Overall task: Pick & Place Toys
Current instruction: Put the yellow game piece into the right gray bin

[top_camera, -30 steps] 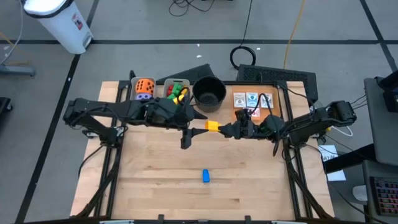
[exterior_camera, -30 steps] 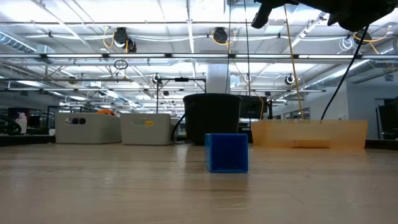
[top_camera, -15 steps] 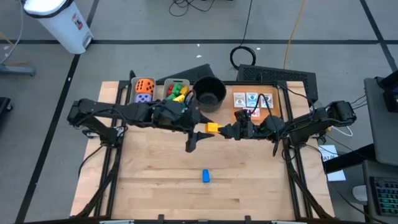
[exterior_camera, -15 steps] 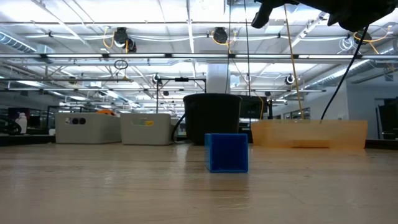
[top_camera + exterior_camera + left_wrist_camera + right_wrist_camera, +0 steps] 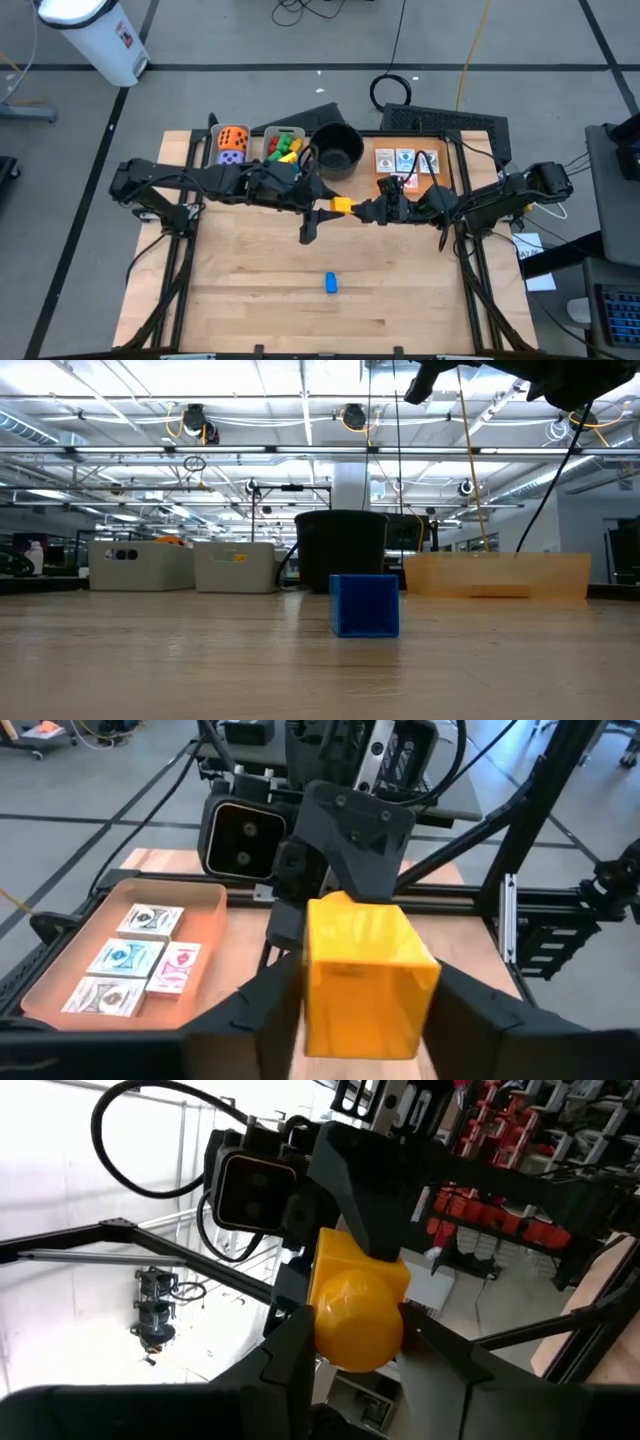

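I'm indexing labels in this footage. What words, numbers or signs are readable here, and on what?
No text can be read.
Picture cards in the orange tray: pictures only, any captions too small.
Orange die: dark pips, uncountable.
White bin: red-and-white sticker, too blurred.

Bright, even light falls from ceiling strip lamps (image 5: pixel 300 400), casting only soft shadows on the table (image 5: pixel 250 300). Beyond the right gripper (image 5: pixel 350 1342) the background glares white, and nearby fingers blur.
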{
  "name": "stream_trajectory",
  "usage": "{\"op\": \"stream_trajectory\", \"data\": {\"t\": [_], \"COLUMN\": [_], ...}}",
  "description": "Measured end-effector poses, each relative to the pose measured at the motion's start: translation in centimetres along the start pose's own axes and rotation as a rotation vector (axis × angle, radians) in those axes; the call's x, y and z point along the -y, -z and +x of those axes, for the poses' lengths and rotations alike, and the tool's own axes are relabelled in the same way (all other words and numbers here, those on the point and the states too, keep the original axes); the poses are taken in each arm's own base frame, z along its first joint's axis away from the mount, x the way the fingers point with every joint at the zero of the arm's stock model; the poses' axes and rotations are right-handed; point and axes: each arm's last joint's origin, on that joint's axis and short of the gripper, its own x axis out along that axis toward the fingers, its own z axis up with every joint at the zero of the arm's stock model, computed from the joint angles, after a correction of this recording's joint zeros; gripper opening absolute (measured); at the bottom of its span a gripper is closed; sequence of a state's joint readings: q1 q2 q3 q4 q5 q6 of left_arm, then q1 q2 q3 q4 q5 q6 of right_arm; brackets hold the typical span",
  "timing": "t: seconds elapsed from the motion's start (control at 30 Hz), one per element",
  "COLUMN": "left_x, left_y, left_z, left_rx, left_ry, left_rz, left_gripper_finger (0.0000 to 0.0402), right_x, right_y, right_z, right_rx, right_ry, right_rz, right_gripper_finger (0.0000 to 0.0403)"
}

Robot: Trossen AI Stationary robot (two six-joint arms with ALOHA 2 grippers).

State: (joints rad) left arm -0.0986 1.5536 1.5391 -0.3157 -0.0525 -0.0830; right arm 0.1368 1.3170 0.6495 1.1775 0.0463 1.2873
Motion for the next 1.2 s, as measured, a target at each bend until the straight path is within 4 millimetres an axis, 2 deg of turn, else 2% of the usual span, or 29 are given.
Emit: {"op": "stream_trajectory", "data": {"t": [0.2,0.53,0.73,1.0,1.2], "left_x": [0.0,0.0,0.1,0.0,-0.5], "left_y": [0.0,0.0,-0.2,-0.1,-1.3], "left_z": [0.0,0.0,-0.1,-0.1,-1.5], "left_rx": [-0.002,0.003,0.008,0.001,0.017], "left_ry": [-0.001,0.014,0.025,0.025,0.012], "left_rz": [0.025,0.025,0.022,0.026,0.025], "left_gripper_finger": [0.0125,0.0141,0.0126,0.0135,0.0128], "right_x": [0.0,-0.1,-0.4,-0.5,-0.6], "right_y": [0.0,0.0,-0.1,-0.2,-0.2], "right_z": [0.0,0.0,0.0,0.0,0.0], "right_rx": [0.001,0.004,0.014,0.018,0.023], "right_ry": [0.001,-0.012,-0.047,-0.055,-0.066], "right_rz": [0.008,-0.012,-0.022,-0.022,-0.022], "right_gripper_finger": [0.0111,0.0160,0.0189,0.0228,0.0243]}}
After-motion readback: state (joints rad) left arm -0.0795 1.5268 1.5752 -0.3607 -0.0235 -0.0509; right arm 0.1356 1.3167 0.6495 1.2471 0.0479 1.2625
